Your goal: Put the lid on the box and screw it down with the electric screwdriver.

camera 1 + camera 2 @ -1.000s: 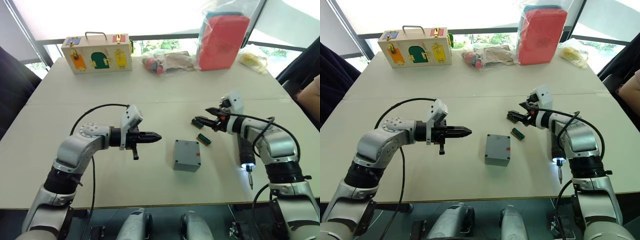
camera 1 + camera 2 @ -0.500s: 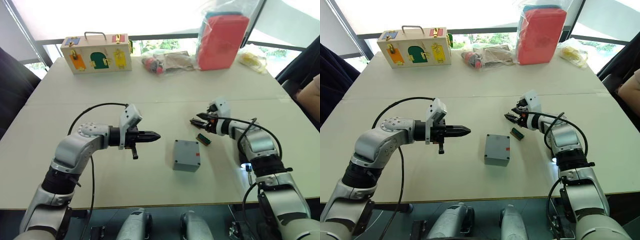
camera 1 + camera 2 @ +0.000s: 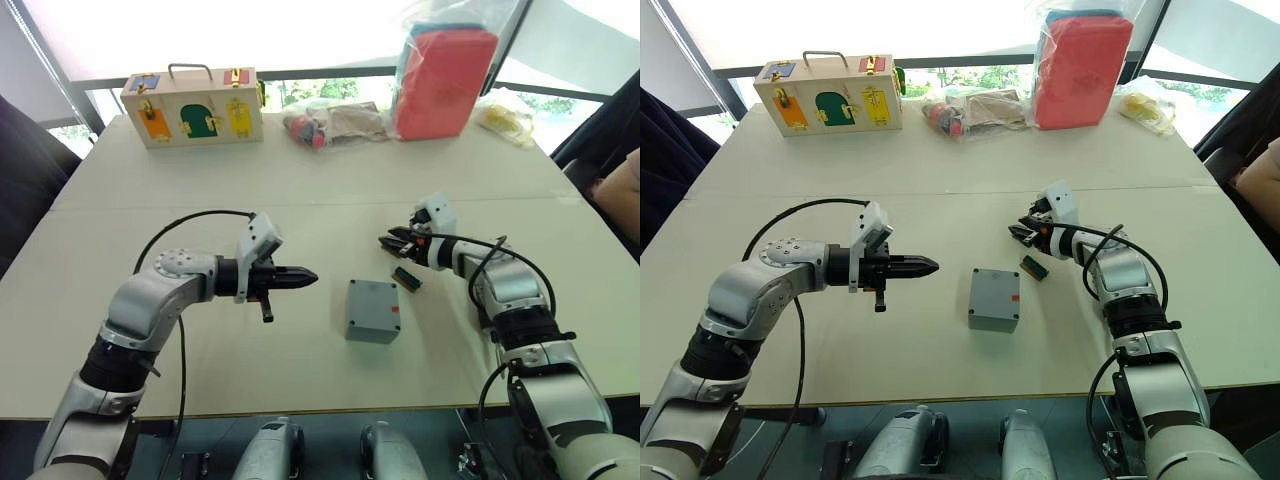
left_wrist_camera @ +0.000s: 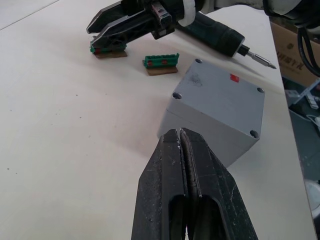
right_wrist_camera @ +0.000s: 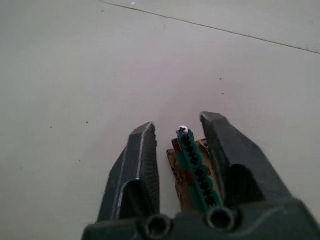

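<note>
The grey box (image 3: 373, 311) stands mid-table with the lid (image 4: 220, 95) closed on top of it, showing corner holes and a small red mark. My left gripper (image 3: 312, 273) is shut and empty, level with the box on its left, pointing at it. My right gripper (image 3: 384, 240) is open beyond the box on its right, its fingers (image 5: 144, 145) on either side of a small green terminal strip (image 5: 192, 165). The electric screwdriver (image 4: 215, 32) lies on the table behind the right gripper, bit towards the near edge.
A second green strip (image 3: 407, 277) lies between the box and the right gripper. Along the far edge stand a wooden box with coloured doors (image 3: 193, 105), a clear bag of items (image 3: 335, 122), a red pack in plastic (image 3: 445, 80) and a yellow bag (image 3: 505, 115). A person's arm (image 3: 622, 190) shows at the right.
My right gripper has moved left over the green strip, and the forearm has swung down and covers the screwdriver's lit tip in the eye views. The left gripper has barely moved.
</note>
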You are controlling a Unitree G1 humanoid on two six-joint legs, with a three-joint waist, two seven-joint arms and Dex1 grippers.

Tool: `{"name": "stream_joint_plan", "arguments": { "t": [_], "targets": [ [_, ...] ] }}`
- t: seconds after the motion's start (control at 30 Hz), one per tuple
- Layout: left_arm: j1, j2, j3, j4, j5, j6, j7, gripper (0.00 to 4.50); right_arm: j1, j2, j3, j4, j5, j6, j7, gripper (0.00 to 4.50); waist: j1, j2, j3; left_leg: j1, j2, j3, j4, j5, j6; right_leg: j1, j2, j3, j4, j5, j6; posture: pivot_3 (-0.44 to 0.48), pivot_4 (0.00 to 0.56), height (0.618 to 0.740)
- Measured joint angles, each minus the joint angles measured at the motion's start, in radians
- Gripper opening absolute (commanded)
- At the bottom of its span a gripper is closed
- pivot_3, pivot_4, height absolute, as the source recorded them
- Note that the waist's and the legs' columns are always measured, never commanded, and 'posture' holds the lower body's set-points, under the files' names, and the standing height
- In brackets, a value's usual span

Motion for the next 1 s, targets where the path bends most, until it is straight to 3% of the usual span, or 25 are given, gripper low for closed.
{"name": "stream_joint_plan", "arguments": {
  "t": [0.47, 1.0],
  "targets": [
    [0.003, 0.003, -0.001, 0.006, 0.007, -0.013, -0.002, 0.00, 0.000, 0.003, -0.017, -0.004, 0.010, 0.002, 0.002, 0.05, -0.001, 0.000, 0.000, 0.000, 0.000, 0.000, 0.000, 0.000, 0.000, 0.000, 0.000, 0.000, 0.000, 0.000, 0.000, 0.000, 0.150, 0.740],
    [0.004, 0.001, -0.006, 0.029, 0.013, -0.039, -0.013, 0.00, 0.024, -0.041, -0.118, -0.270, 0.095, 0.139, 0.003, 0.05, 0.001, 0.000, 0.000, 0.000, 0.000, 0.000, 0.000, 0.000, 0.000, 0.000, 0.000, 0.000, 0.001, 0.000, 0.000, 0.000, 0.150, 0.740]
  ]
}}
